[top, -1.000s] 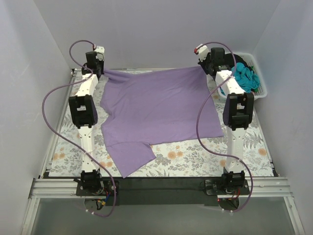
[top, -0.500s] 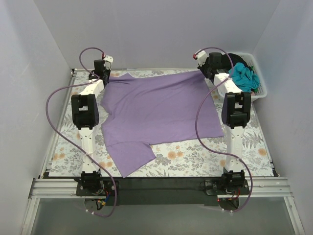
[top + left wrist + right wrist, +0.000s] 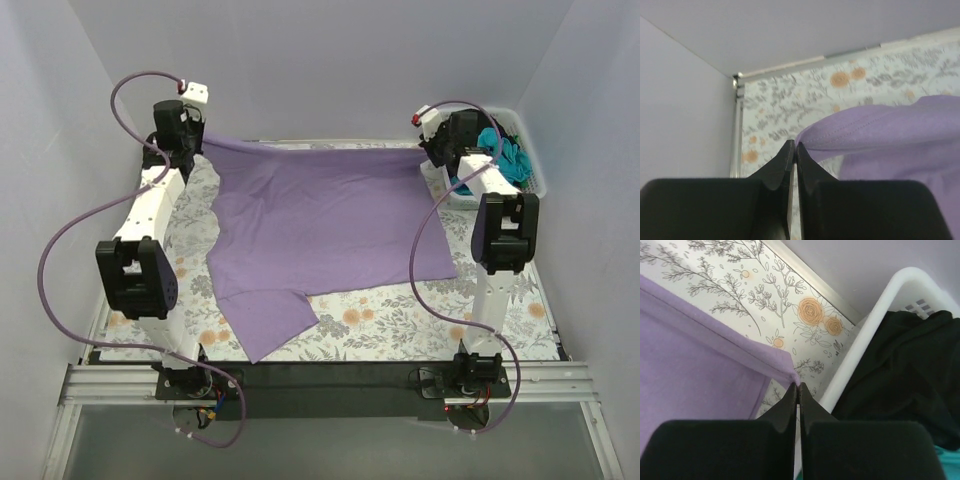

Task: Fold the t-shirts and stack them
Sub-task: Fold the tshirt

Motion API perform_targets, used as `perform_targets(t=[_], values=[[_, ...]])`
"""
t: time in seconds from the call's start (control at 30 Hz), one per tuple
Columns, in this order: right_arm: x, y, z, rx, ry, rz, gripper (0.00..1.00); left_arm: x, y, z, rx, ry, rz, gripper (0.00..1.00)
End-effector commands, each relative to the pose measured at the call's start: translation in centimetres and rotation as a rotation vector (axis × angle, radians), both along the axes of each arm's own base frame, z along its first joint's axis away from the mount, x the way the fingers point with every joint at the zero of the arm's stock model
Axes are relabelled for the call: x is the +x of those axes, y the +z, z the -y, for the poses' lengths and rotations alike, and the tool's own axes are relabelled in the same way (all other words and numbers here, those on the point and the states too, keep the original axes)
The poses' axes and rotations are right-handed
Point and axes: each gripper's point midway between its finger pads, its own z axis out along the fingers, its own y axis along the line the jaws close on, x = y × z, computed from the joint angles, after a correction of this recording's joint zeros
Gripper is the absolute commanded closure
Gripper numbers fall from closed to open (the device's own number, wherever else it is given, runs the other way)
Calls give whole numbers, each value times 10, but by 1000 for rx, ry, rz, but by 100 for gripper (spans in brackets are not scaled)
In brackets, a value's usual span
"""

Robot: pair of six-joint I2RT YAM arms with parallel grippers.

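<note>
A large lavender-purple t-shirt (image 3: 320, 225) lies spread over the floral table cover, its far edge lifted and stretched taut between both arms. My left gripper (image 3: 197, 140) is shut on the shirt's far left corner (image 3: 807, 137). My right gripper (image 3: 424, 152) is shut on the far right corner (image 3: 790, 372). One sleeve (image 3: 262, 322) lies flat toward the near edge. A teal shirt (image 3: 505, 158) and a black shirt (image 3: 910, 370) sit in the white basket (image 3: 530, 180).
The white basket stands at the far right corner, close beside my right gripper; its rim (image 3: 875, 335) shows in the right wrist view. Grey walls close in the table on three sides. A metal rail (image 3: 320, 380) runs along the near edge.
The left gripper has risen and both have moved outward, the left toward the far left and the right toward the basket. The shirt's far edge has lifted and pulled taut between them.
</note>
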Motion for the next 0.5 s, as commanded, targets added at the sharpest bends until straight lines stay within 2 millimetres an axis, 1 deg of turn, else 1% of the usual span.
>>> perform_targets(t=[0.0,0.07,0.1,0.13,0.17,0.2,0.27,0.3,0.33,0.37,0.4,0.43,0.47], values=[[-13,39,13,34,49,71,99,-57,-36,2,-36,-8,-187,100],[-24,30,11,35,91,36,99,-82,-44,4,-47,-11,-234,100],[-31,25,11,16,110,21,99,-101,-71,4,-64,3,-314,100],[-37,17,11,8,122,-6,99,-112,-83,20,-70,-31,-352,100],[-41,11,11,0,131,-25,99,-125,-84,20,-75,-33,-357,100],[-47,4,12,-12,142,-43,99,-146,-112,22,-81,-33,-432,100],[-53,-3,15,-14,149,-62,99,-166,-126,28,-95,-53,-478,100],[-55,-9,16,-17,152,-75,99,-180,-133,30,-105,-61,-514,100],[-58,-16,16,-20,154,-93,99,-194,-147,33,-119,-67,-560,100],[-62,-26,16,-20,158,-127,99,-203,-154,40,-142,-101,-592,100],[-63,-30,16,-25,159,-135,99,-213,-156,43,-150,-109,-611,100],[-63,-32,18,-30,156,-143,99,-221,-165,43,-147,-116,-639,100],[-64,-35,18,-32,159,-152,99,-226,-170,45,-146,-130,-658,100]])
